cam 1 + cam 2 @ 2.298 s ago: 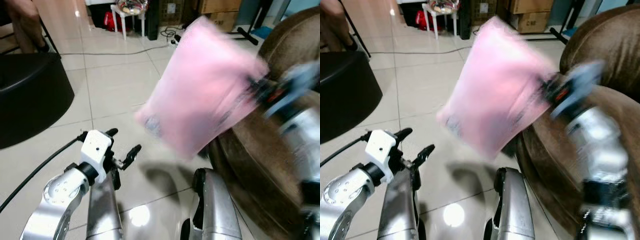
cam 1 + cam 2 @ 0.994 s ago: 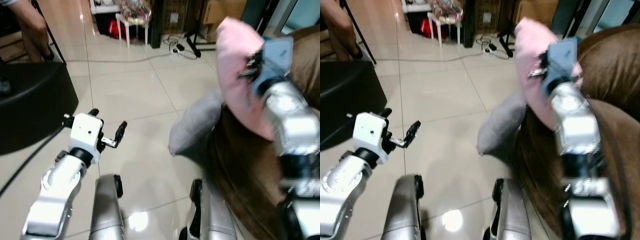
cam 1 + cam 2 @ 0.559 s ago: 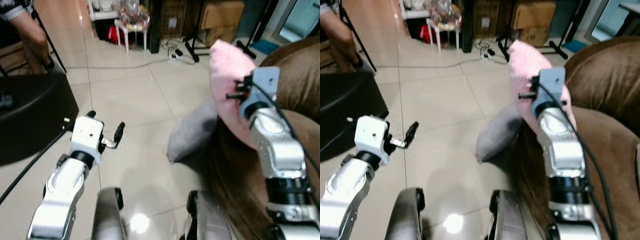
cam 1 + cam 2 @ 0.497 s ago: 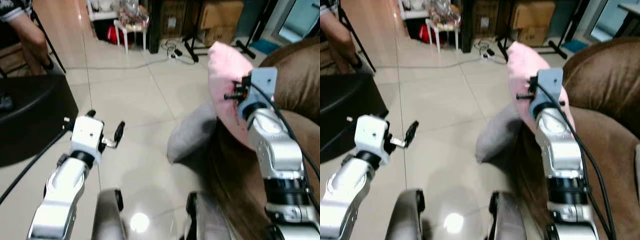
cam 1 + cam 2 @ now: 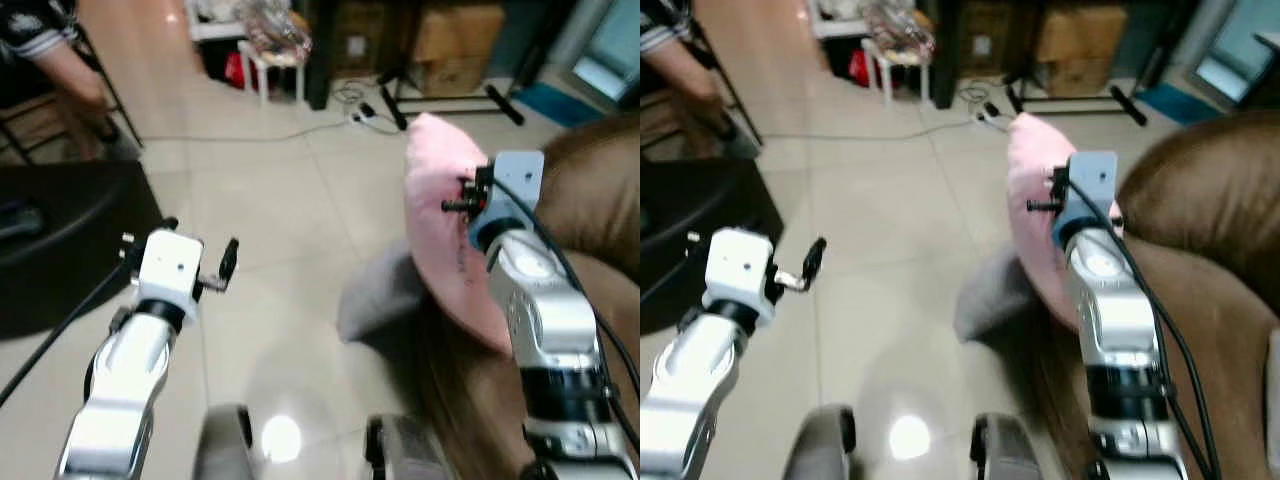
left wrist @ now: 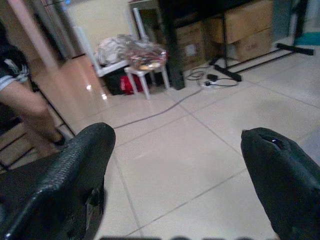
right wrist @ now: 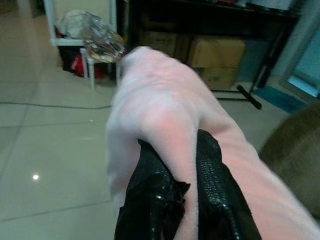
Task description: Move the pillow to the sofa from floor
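The right gripper [image 7: 172,200] pinches a fold of the pillow [image 5: 445,240] above the sofa [image 5: 1210,260] edge; released here, it would probably slide to the floor [image 5: 290,200]. The left gripper [image 6: 175,180] hangs open, empty.

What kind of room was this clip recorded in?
Most likely a home living room: a brown sofa stands on a glossy tiled floor, with cardboard boxes stacked along the far wall and a small white stool piled with clutter.
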Controlling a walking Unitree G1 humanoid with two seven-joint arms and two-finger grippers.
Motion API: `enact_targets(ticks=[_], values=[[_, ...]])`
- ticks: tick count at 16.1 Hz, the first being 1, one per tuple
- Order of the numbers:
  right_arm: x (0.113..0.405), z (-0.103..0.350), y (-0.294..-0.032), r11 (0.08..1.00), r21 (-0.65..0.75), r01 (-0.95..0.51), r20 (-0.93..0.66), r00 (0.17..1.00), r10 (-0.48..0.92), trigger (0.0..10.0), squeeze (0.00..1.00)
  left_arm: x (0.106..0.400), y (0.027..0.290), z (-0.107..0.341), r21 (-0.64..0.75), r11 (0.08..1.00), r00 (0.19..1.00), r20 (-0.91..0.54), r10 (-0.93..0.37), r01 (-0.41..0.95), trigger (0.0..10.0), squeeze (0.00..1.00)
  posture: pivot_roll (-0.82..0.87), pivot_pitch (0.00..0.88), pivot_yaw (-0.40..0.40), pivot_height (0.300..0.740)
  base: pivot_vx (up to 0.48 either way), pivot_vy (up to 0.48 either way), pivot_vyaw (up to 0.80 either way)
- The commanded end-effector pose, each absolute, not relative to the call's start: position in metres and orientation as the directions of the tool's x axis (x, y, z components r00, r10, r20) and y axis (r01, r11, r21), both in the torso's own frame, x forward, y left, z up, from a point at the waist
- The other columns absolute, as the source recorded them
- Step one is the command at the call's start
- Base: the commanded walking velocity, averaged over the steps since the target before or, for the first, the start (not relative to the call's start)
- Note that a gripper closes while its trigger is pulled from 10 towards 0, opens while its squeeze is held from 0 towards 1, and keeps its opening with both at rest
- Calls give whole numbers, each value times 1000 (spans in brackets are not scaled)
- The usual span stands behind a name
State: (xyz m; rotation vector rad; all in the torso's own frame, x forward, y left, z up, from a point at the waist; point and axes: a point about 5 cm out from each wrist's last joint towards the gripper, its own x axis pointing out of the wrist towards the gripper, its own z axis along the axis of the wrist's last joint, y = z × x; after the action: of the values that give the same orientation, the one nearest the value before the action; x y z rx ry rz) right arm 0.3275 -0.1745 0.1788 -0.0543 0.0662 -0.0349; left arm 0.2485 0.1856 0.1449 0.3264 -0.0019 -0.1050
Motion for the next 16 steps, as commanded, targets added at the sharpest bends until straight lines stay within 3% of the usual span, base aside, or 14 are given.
enact_targets(ticks=[1,5,12,16], values=[[326,194,-173,998,-61,33,4,999,-33,10000,0,249,186,145,323,942,996,-18,-92,93,10000,0,30,0,-78,703,0,0,0],[323,192,-179,996,-64,56,-5,998,-57,10000,0,249,186,144,313,945,996,-20,-92,93,10000,0,22,0,-73,740,0,0,0],[316,198,-187,994,-69,79,10,997,-78,10000,0,250,185,147,310,946,995,-1,-96,92,10000,0,25,0,-71,740,0,0,0],[299,182,-179,999,12,53,-14,999,-53,10000,0,246,185,143,345,934,996,-11,-92,90,10000,0,25,0,-69,740,0,0,0]])
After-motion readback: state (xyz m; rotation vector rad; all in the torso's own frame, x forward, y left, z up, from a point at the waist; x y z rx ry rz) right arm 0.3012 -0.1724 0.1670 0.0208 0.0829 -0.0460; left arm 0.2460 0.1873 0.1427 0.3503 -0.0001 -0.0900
